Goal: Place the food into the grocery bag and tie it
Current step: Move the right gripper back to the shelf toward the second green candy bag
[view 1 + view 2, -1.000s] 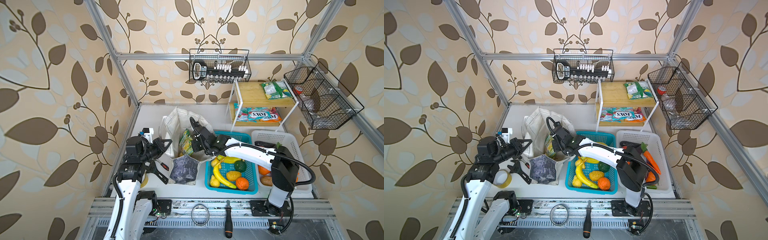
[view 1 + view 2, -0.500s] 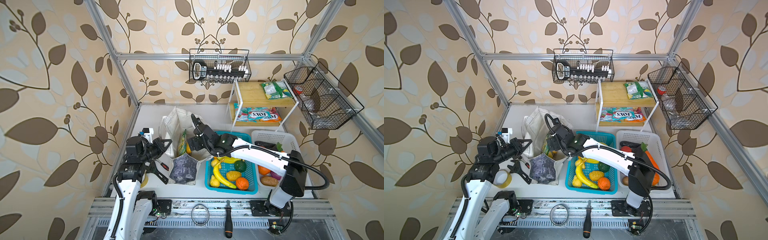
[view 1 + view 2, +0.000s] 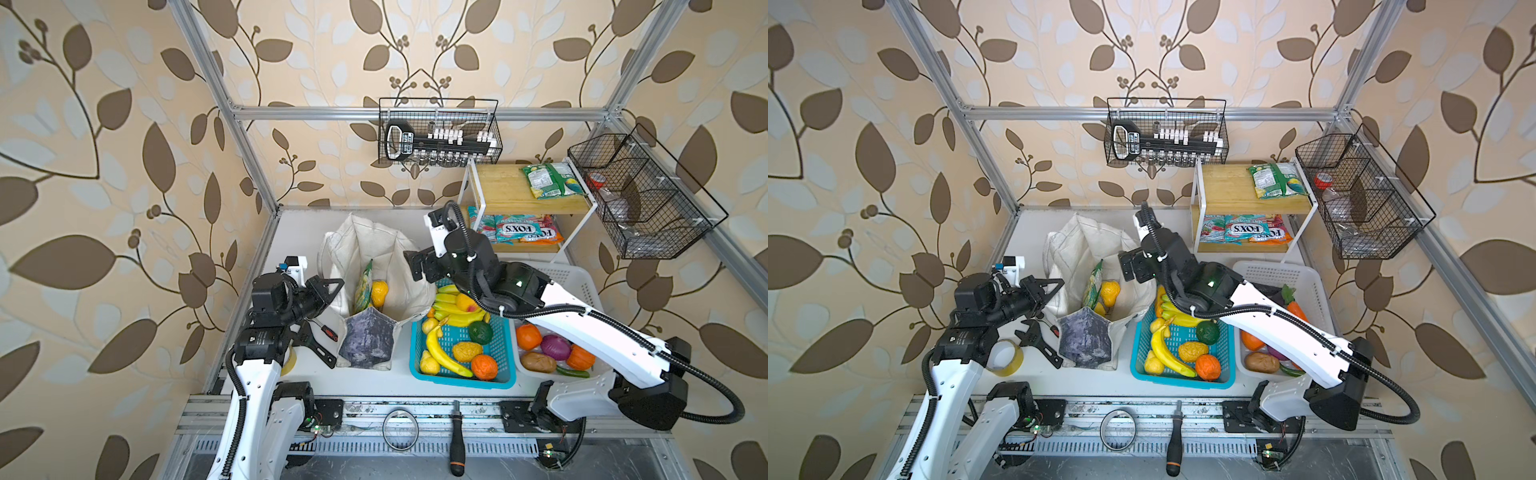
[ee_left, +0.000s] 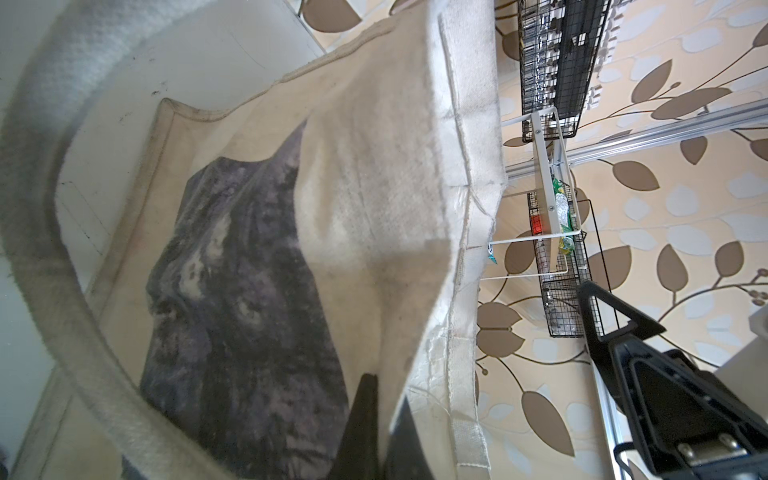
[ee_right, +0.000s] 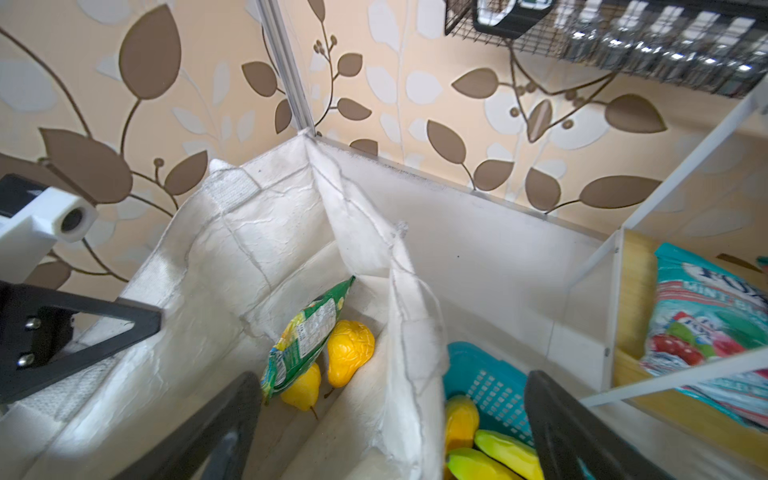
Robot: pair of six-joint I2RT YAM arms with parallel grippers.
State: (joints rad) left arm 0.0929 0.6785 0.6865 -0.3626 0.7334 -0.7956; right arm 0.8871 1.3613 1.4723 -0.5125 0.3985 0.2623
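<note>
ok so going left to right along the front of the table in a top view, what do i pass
tape roll -> black wrench -> grocery bag -> blue basket -> white basket

An open off-white grocery bag holds a green-and-yellow snack packet leaning against two yellow toy fruits. The right gripper shows black fingers spread wide, with the bag's side wall between them. Just beside the bag is a blue basket of bananas.
</note>
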